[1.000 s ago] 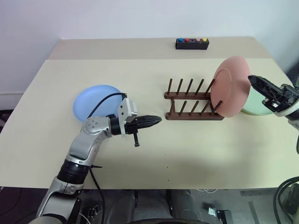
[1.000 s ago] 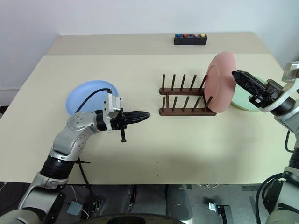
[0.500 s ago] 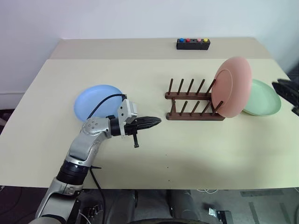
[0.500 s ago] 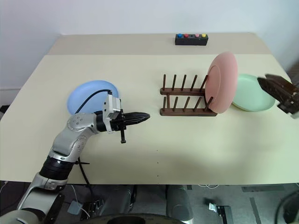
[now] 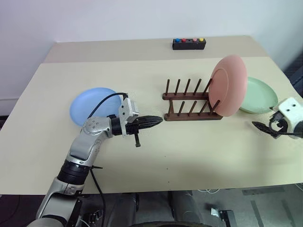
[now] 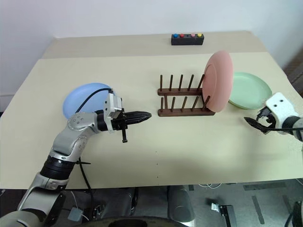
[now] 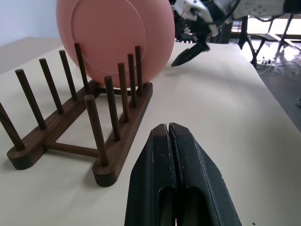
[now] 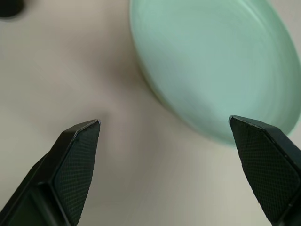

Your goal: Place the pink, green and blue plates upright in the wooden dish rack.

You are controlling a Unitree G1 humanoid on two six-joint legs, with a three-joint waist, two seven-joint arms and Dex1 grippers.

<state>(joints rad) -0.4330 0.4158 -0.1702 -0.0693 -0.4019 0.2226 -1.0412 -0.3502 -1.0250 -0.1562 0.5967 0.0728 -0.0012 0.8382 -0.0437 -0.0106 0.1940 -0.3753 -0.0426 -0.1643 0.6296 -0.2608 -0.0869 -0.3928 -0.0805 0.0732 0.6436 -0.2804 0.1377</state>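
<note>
The wooden dish rack [image 5: 191,100] is sitting on the beige table [image 5: 199,151], a bit past the middle toward the right edge. The pink plate [image 5: 228,85] is standing upright in the rack, at the end of the rack nearest the right edge, leaning between the pegs there.

The green plate [image 5: 258,95] is lying flat on the table, just beside the pink plate, close to the right edge. The blue plate [image 5: 92,105] is lying flat too, well apart from the rack, on the side toward the left edge.

The left gripper [image 5: 150,122] is hanging over the table between the blue plate and the rack. Its two black fingers [image 7: 181,188] are pressing tight together and holding nothing. It is pointing sideways at the near end of the rack but is not touching it.

The right gripper [image 6: 254,124] is hanging low over the table by the right edge, near the green plate, on the side toward the front edge. In the right wrist view its fingers [image 8: 75,165] are standing wide apart with nothing between them, and the green plate is lying just ahead of them.

A black box [image 5: 188,44] with coloured buttons is sitting near the far edge of the table.
</note>
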